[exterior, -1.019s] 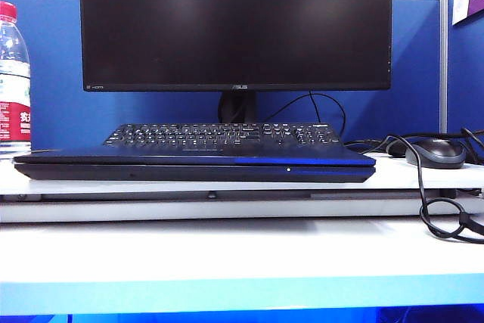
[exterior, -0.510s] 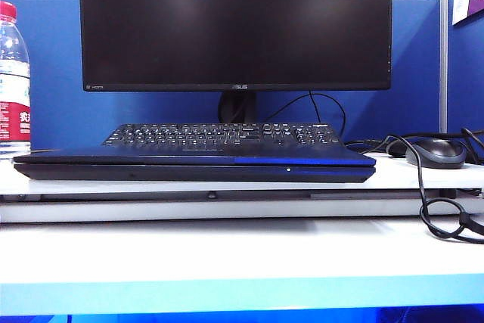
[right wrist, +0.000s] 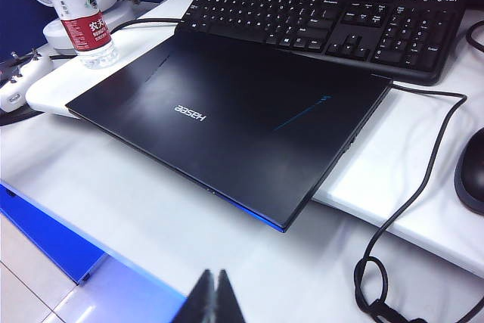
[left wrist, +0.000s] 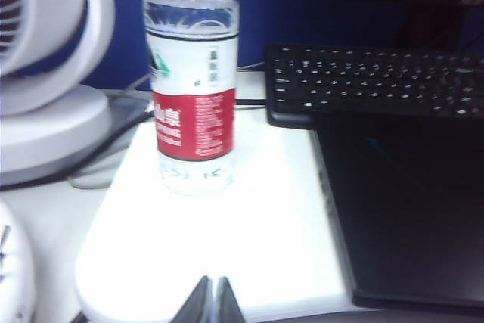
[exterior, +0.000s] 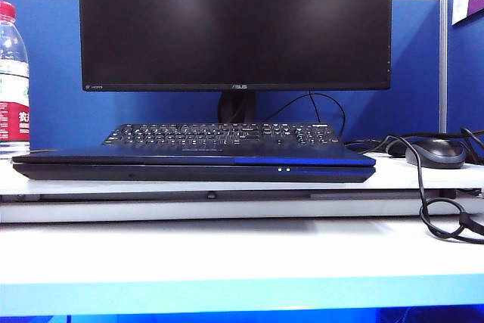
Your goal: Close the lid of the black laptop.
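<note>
The black laptop [exterior: 193, 165] lies flat on the white raised shelf [exterior: 423, 179], with its lid [right wrist: 227, 115] folded down onto the base and the "Hasee" logo showing on top. Two small indicator lights glow on its front edge. In the left wrist view a corner of the laptop [left wrist: 408, 209] shows beside the water bottle. My left gripper [left wrist: 212, 284] is shut and empty in front of the shelf, to the left of the laptop. My right gripper [right wrist: 214, 277] is shut and empty short of the table's front edge, in front of the laptop. Neither gripper shows in the exterior view.
A black ASUS monitor [exterior: 234, 24] stands behind a separate black keyboard [exterior: 223, 135]. A water bottle [exterior: 13, 81] stands at the left, with a white fan [left wrist: 45, 73] near it. A black mouse [exterior: 435, 152] and looped cables [exterior: 446, 217] lie at the right.
A second indicator light has come on beside the first on the laptop's front edge. Only my left gripper has moved.
</note>
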Controlling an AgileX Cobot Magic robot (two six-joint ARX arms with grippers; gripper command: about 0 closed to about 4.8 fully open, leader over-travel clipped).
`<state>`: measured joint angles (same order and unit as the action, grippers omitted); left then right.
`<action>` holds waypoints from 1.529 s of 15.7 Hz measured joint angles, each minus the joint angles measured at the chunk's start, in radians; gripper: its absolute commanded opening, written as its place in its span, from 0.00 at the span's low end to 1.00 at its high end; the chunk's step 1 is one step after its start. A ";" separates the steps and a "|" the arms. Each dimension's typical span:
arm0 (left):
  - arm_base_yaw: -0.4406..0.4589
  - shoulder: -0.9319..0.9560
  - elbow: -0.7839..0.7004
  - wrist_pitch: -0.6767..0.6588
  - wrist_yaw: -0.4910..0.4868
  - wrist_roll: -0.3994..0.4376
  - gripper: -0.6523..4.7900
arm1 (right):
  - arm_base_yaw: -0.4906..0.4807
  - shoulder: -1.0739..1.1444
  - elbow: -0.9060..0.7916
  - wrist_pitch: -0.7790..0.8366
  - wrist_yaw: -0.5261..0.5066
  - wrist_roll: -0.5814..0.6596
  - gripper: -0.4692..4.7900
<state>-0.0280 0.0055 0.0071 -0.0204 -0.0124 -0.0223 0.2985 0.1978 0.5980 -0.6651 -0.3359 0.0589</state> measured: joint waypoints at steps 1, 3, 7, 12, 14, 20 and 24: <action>0.000 0.000 0.000 0.000 -0.013 0.007 0.16 | 0.000 0.000 0.000 0.000 0.000 0.000 0.09; 0.000 0.000 0.000 0.002 -0.016 0.006 0.16 | 0.000 -0.001 0.000 0.000 0.000 0.000 0.09; 0.000 0.000 0.000 0.002 -0.015 0.006 0.16 | 0.000 -0.001 0.000 0.000 0.000 0.000 0.09; 0.000 0.000 0.000 0.002 -0.015 0.006 0.16 | 0.000 -0.001 0.000 0.000 0.000 0.000 0.09; 0.000 0.000 0.000 0.002 -0.014 0.006 0.16 | 0.000 -0.001 0.000 0.000 0.000 0.000 0.09; 0.000 0.000 0.000 0.002 -0.014 0.006 0.16 | -0.092 -0.004 -0.040 0.300 0.116 -0.280 0.09; 0.000 0.000 0.000 0.002 -0.015 0.006 0.16 | -0.225 -0.110 -0.210 0.467 0.226 -0.127 0.09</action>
<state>-0.0280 0.0055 0.0071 -0.0185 -0.0273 -0.0158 0.0734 0.0875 0.3882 -0.1982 -0.1097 -0.0677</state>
